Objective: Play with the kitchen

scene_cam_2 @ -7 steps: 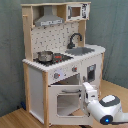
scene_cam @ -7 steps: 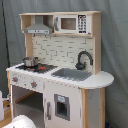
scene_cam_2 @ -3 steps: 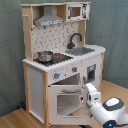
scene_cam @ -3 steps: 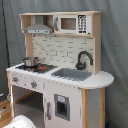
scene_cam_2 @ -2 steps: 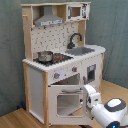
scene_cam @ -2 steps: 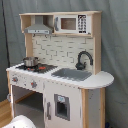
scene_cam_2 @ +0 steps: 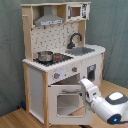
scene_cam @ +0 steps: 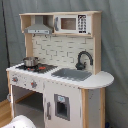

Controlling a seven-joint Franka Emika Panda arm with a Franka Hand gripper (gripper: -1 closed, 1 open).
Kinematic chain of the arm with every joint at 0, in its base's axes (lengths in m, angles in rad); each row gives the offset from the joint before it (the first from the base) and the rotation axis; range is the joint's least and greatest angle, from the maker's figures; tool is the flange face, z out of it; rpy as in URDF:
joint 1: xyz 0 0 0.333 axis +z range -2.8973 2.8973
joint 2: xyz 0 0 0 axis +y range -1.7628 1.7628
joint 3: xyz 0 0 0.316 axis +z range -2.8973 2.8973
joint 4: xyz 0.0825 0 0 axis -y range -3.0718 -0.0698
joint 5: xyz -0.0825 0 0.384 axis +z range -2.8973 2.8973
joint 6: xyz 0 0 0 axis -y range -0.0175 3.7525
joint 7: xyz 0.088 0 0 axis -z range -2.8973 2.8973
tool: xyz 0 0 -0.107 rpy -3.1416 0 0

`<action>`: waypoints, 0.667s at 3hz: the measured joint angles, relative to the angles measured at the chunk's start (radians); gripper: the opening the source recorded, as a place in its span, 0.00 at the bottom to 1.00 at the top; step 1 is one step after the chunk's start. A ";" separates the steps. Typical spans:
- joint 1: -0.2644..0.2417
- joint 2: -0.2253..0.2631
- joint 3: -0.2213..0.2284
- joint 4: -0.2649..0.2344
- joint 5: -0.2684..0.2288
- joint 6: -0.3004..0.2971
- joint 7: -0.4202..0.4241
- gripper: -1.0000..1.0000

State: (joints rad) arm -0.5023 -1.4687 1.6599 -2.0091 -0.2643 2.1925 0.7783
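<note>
The kitchen [scene_cam: 60,70] is a white and light-wood toy unit that fills the first exterior view, and the kitchen [scene_cam_2: 55,60] also stands at the second exterior view's left. It has a grey sink [scene_cam: 72,74], a black faucet [scene_cam: 84,59], a range hood [scene_cam: 39,28] and a microwave [scene_cam: 71,23]. A small metal pot [scene_cam_2: 45,56] sits on the stovetop. The oven door [scene_cam_2: 67,101] stands nearly upright. My gripper [scene_cam_2: 84,84] is at the door's upper right edge, below the knobs [scene_cam_2: 56,75].
My white arm [scene_cam_2: 109,106] reaches in from the second exterior view's lower right, over a wooden floor [scene_cam_2: 15,120]. A grey curtain [scene_cam_2: 116,30] hangs behind the kitchen. A white shape [scene_cam: 20,122] shows at the first exterior view's bottom left.
My arm has moved up and away from the kitchen. The oven door is still nearly upright.
</note>
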 joint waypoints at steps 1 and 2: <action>0.000 0.006 -0.029 0.003 0.003 -0.002 -0.097 1.00; -0.001 0.016 -0.065 0.002 0.008 -0.009 -0.234 1.00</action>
State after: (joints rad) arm -0.5029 -1.4523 1.5947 -2.0070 -0.2566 2.1839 0.5440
